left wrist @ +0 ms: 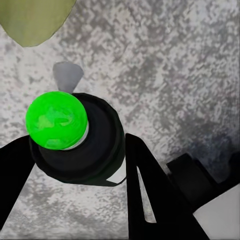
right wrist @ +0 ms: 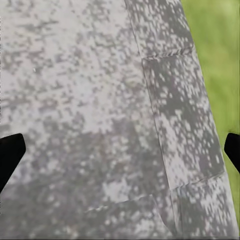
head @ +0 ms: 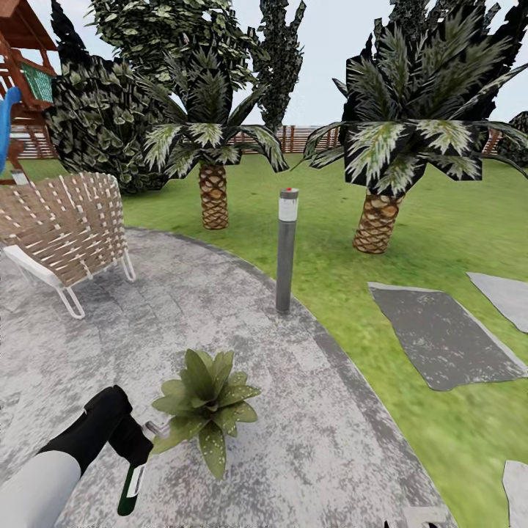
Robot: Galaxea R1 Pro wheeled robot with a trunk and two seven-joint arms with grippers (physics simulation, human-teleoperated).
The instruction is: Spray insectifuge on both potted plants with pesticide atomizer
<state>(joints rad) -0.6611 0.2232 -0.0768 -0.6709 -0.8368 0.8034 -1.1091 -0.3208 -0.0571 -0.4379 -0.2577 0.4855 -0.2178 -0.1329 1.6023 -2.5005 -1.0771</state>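
Observation:
My left gripper is shut on the pesticide atomizer, a slim dark bottle with a pale label, low at the left of the head view. Its light grey spray head points at a potted plant, a low rosette of speckled green leaves standing on the garden's paved patio. In the left wrist view the black fingers clamp the atomizer, and a leaf lies just beyond the nozzle. My right gripper hangs open over bare paving beside the lawn edge.
A grey bollard lamp stands at the patio rim behind the plant. A wicker chair sits at the left. Two palm trees grow on the lawn, and grey stepping slabs lie to the right.

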